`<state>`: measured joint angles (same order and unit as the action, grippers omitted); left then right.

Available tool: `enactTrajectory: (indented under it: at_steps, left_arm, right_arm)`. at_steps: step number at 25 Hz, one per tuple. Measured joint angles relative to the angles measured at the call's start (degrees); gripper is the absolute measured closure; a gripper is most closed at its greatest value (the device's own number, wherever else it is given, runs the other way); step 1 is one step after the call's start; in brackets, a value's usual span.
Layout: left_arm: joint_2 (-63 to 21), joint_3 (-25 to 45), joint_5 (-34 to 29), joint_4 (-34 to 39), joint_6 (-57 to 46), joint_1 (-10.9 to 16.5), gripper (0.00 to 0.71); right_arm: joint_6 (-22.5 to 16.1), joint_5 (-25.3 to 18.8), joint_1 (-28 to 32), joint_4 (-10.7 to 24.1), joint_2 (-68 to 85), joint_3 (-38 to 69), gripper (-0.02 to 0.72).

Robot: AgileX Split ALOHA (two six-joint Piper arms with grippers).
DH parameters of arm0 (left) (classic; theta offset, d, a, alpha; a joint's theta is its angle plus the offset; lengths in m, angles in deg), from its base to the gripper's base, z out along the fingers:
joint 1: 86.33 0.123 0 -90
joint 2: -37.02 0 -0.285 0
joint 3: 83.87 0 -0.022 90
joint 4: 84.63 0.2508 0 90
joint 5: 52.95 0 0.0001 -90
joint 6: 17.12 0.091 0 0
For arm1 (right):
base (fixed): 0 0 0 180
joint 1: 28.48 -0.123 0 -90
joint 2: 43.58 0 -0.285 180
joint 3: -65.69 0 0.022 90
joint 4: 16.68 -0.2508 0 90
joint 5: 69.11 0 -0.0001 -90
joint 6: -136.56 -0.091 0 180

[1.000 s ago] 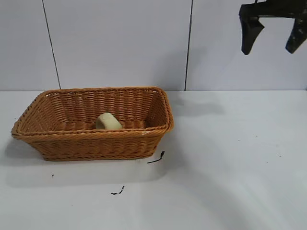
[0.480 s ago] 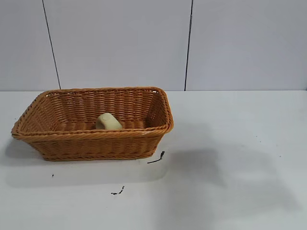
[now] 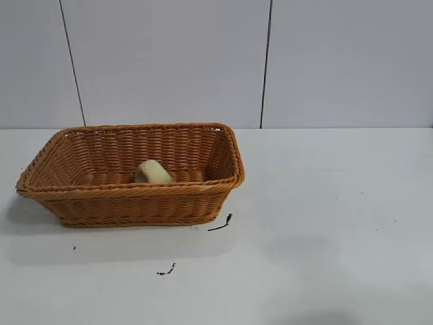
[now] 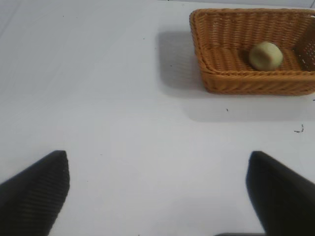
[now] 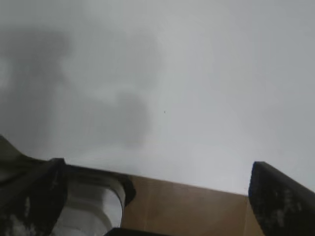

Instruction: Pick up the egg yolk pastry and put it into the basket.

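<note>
The pale yellow egg yolk pastry [image 3: 153, 172] lies inside the orange-brown wicker basket [image 3: 128, 198] on the left of the white table. Both also show in the left wrist view, the pastry [image 4: 266, 55] resting on the floor of the basket [image 4: 246, 81]. Neither gripper shows in the exterior view. My left gripper [image 4: 157, 189] is open and empty, held above bare table well away from the basket. My right gripper [image 5: 155, 191] is open and empty, with its fingers wide apart over the table's edge.
Two small dark scraps lie on the table in front of the basket, one [image 3: 221, 223] by its corner and one [image 3: 166, 271] nearer the front. The right wrist view shows a brown surface [image 5: 187, 206] and a white fitting [image 5: 93, 206] past the table's edge.
The right gripper, seen a second ago at the top right of the exterior view, has left that view. Its shadow on the table has moved toward the front and faded. Pastry and basket have not moved.
</note>
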<state>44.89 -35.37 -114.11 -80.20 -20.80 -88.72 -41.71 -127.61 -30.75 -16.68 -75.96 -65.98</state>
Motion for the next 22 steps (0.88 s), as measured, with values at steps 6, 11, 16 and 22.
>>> enactTrajectory:
  at_steps: [6, 11, 16, 22]
  left_arm:
    - [0.0, 0.0, 0.0, 0.0, 0.0, 0.0, 0.014]
    - [0.0, 0.0, 0.0, 0.0, 0.0, 0.0, 0.014]
    - [0.0, 0.0, 0.0, 0.0, 0.0, 0.0, 0.014]
    - [0.0, 0.0, 0.0, 0.0, 0.0, 0.0, 0.014]
  right_arm:
    - [0.0, -0.1, 0.0, 0.0, 15.7, 0.2, 0.01]
    - [0.0, -0.1, 0.0, 0.0, 24.4, 0.2, 0.01]
    - [0.0, -0.2, 0.0, 0.0, 24.8, 0.2, 0.01]
    - [0.0, -0.2, 0.0, 0.0, 24.8, 0.2, 0.01]
